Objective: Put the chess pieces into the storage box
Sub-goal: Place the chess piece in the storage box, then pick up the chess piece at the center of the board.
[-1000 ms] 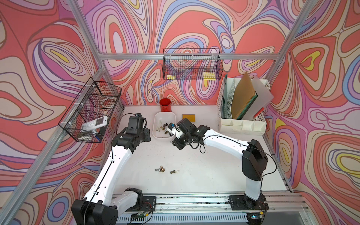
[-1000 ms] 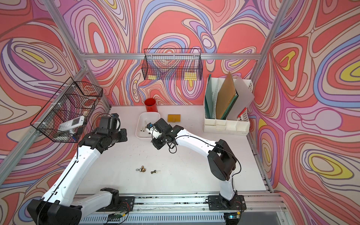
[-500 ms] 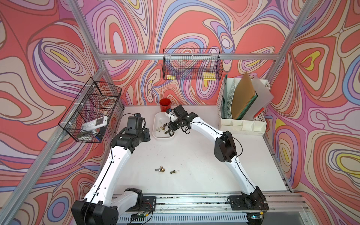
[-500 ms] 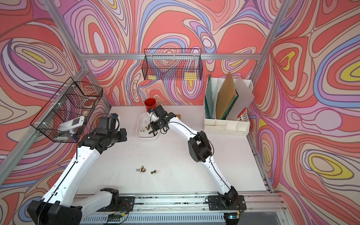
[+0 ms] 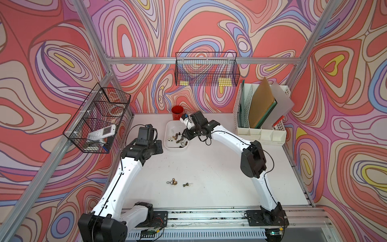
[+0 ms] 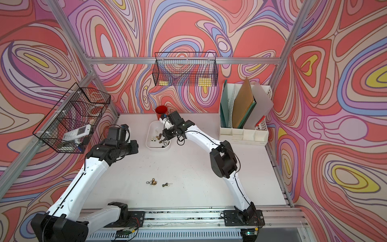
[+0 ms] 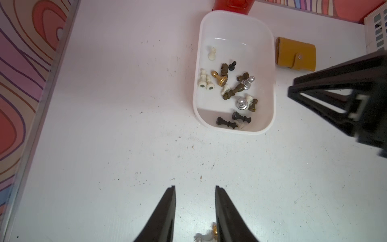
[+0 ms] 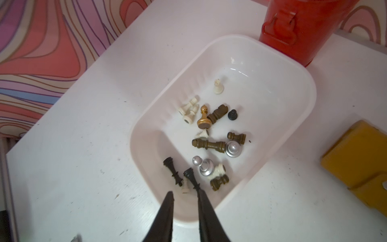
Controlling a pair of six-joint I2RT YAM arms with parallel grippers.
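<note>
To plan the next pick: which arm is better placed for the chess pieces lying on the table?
Probably left. The left tool is open and empty, with loose chess pieces showing between its fingers; the right tool hangs over the storage box.

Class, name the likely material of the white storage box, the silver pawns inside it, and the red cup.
Storage box: glossy white plastic, by its moulded rounded walls. Silver pawns: probably metal, satin sheen. Red cup: perhaps painted metal; glossy, formed lug.
</note>
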